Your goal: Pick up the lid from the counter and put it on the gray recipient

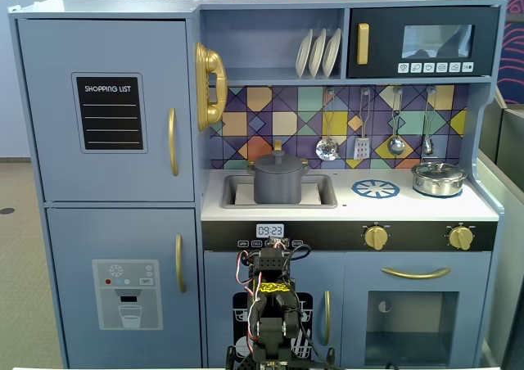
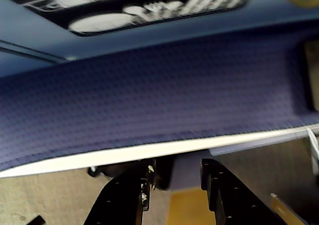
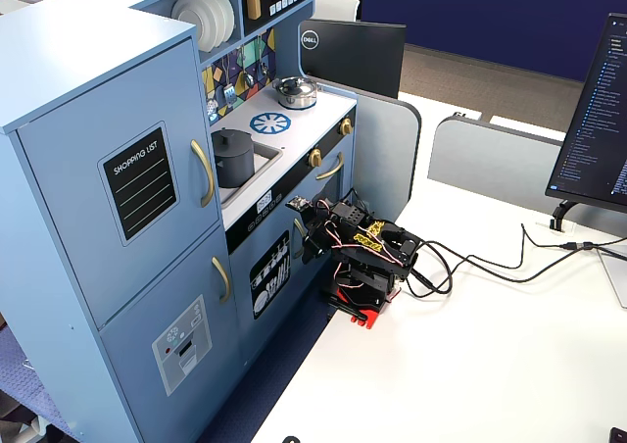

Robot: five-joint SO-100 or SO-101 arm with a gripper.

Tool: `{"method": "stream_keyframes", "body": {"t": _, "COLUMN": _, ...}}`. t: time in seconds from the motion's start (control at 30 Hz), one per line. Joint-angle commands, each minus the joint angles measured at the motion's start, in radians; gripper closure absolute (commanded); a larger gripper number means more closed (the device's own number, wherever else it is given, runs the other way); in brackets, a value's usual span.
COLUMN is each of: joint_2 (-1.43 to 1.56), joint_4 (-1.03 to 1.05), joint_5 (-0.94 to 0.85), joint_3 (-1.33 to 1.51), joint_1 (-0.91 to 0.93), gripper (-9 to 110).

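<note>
The gray recipient stands in the sink of the toy kitchen, and also shows in another fixed view. The lid, a dark-gray disc with a small knob, lies on top of the gray recipient and covers it. The arm is folded low on the white desk in front of the kitchen, well below the counter. My gripper points down past the desk edge toward the floor. Its jaws stand apart with nothing between them. It also shows in a fixed view, close to the kitchen's lower door.
A shiny silver pot with its own lid stands at the counter's right, next to the blue burner print. Utensils hang on the back wall. A monitor and cables are on the white desk.
</note>
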Motion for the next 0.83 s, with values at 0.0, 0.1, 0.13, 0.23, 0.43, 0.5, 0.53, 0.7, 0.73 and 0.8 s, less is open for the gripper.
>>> {"method": "stream_keyframes", "body": {"t": 0.0, "joint_2": 0.003, "joint_4": 0.192, "joint_5": -0.060, "joint_3": 0.000, "joint_1": -0.008, "gripper": 98}}
{"method": "stream_keyframes", "body": {"t": 0.1, "joint_2": 0.003, "joint_4": 0.192, "joint_5": -0.034, "joint_3": 0.000, "joint_1": 0.011, "gripper": 97}}
{"method": "stream_keyframes", "body": {"t": 0.13, "joint_2": 0.003, "joint_4": 0.192, "joint_5": -0.034, "joint_3": 0.000, "joint_1": 0.012, "gripper": 97}}
{"method": "stream_keyframes", "body": {"t": 0.23, "joint_2": 0.003, "joint_4": 0.192, "joint_5": -0.034, "joint_3": 0.000, "joint_1": 0.012, "gripper": 97}}
{"method": "stream_keyframes", "body": {"t": 0.43, "joint_2": 0.003, "joint_4": 0.192, "joint_5": -0.034, "joint_3": 0.000, "joint_1": 0.012, "gripper": 96}}
{"method": "stream_keyframes", "body": {"t": 0.5, "joint_2": 0.003, "joint_4": 0.192, "joint_5": -0.034, "joint_3": 0.000, "joint_1": 0.012, "gripper": 96}}
{"method": "stream_keyframes", "body": {"t": 0.53, "joint_2": 0.003, "joint_4": 0.192, "joint_5": -0.034, "joint_3": 0.000, "joint_1": 0.012, "gripper": 96}}
{"method": "stream_keyframes", "body": {"t": 0.7, "joint_2": 0.003, "joint_4": 0.192, "joint_5": -0.034, "joint_3": 0.000, "joint_1": 0.012, "gripper": 96}}
{"method": "stream_keyframes", "body": {"t": 0.73, "joint_2": 0.003, "joint_4": 0.192, "joint_5": -0.034, "joint_3": 0.000, "joint_1": 0.012, "gripper": 96}}
{"method": "stream_keyframes", "body": {"t": 0.8, "joint_2": 0.003, "joint_4": 0.192, "joint_5": -0.034, "joint_3": 0.000, "joint_1": 0.012, "gripper": 96}}
